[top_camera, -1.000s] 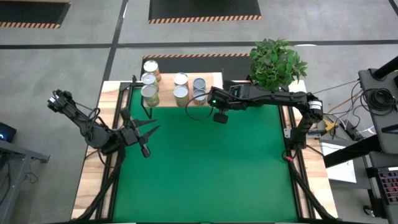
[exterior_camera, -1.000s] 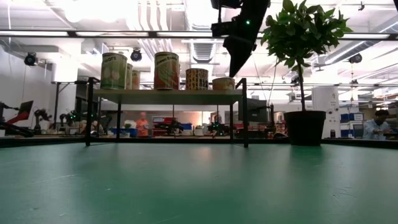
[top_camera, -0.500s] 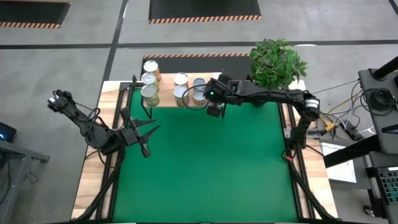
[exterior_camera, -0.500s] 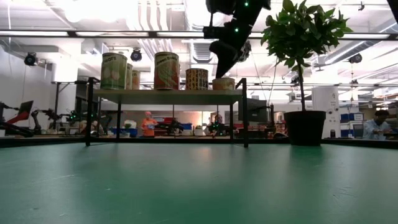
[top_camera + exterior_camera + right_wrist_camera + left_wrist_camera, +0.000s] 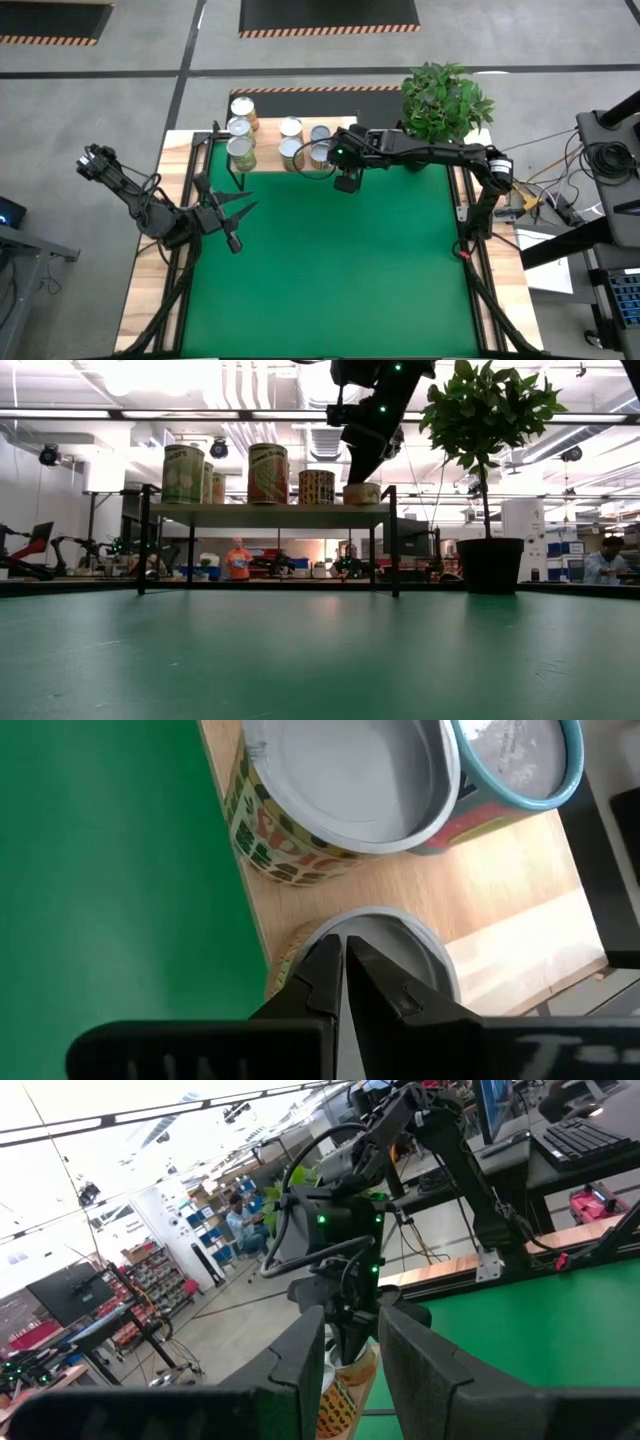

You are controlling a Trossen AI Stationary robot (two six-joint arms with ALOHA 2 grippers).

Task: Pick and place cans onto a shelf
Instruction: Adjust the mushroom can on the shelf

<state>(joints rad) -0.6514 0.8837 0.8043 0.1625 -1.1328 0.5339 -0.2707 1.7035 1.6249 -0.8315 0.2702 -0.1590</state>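
Several cans stand on the pale-wood shelf (image 5: 268, 140) at the table's far edge; they show as a row in the low view (image 5: 260, 513). A low tan can (image 5: 395, 960) stands at the shelf's right end (image 5: 362, 493), next to a taller can with a patterned side (image 5: 340, 780) and a blue-sided can (image 5: 515, 760). My right gripper (image 5: 340, 955) is shut and points down over the low can's lid (image 5: 358, 472). My left gripper (image 5: 246, 226) waits open over the mat's left side. My right gripper's shut fingertips (image 5: 322, 965) come from above, pointing down at the low can's lid (image 5: 385, 935), close to its rim on the mat side. I cannot tell whether they touch the lid. The can stands upright on the shelf.
A potted plant (image 5: 447, 100) stands at the far right corner, close to my right arm; its black pot shows in the low view (image 5: 490, 565). The green mat (image 5: 330, 270) spreads in front of the shelf. People show in the room beyond the table.
My right gripper has gone from over the mat toward the table's far left, in over the shelf's right end, and now stands over the low can. The cans stand as before.
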